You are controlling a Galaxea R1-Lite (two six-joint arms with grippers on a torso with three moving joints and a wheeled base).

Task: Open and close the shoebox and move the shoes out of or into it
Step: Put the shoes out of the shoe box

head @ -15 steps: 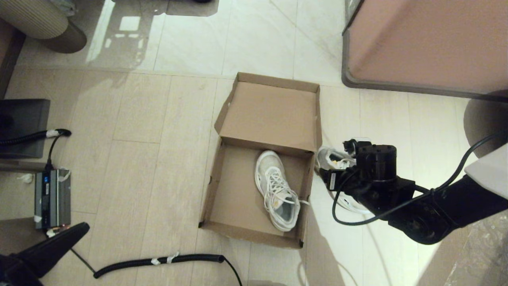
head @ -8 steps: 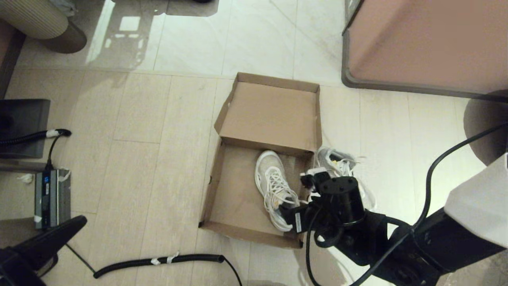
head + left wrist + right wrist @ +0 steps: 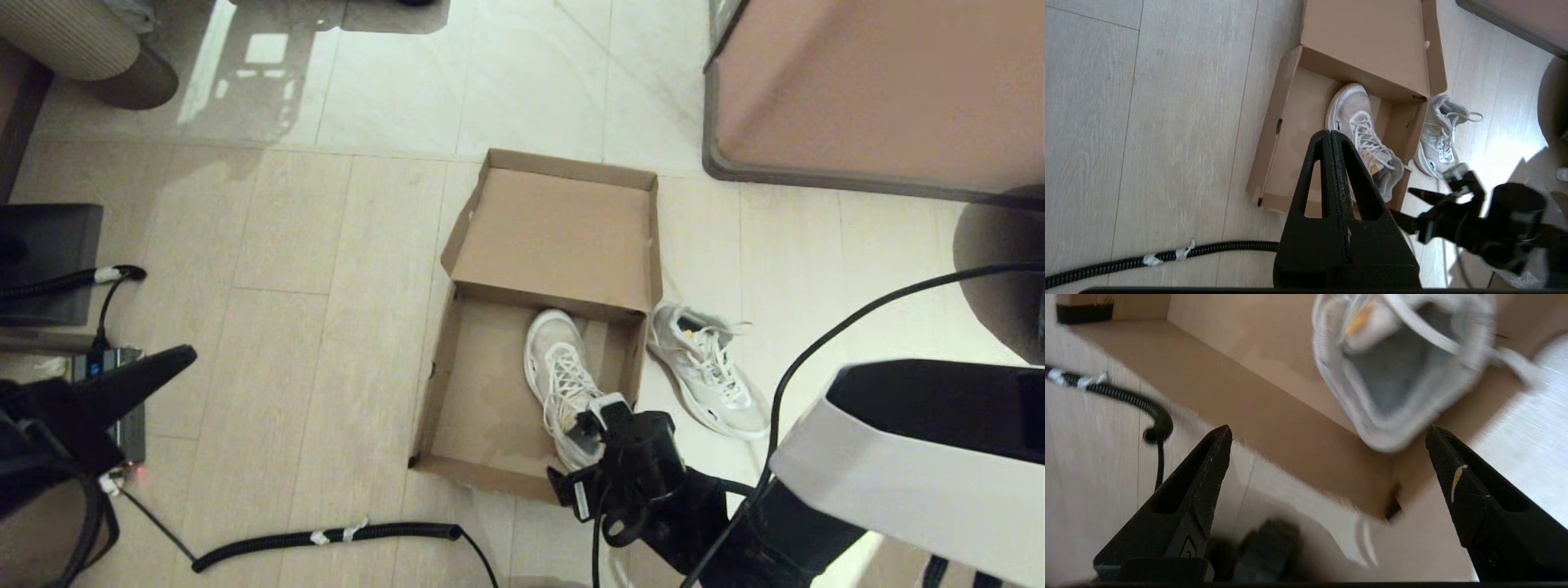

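shoebox sat on the floor, lid flipped fully back and lying open on the far side. one white sneaker lay inside, along the box's right wall, toe toward the lid hinge. second sneaker lay on the floor just outside that right wall, apart from the box. right tool hovered over the near right corner of the box, above the inside sneaker's heel; fingers spread wide, holding nothing. left tool hung over the floor well left of the box, fingers pressed together, empty. black corrugated hose lay on the floor near the box's front edge.
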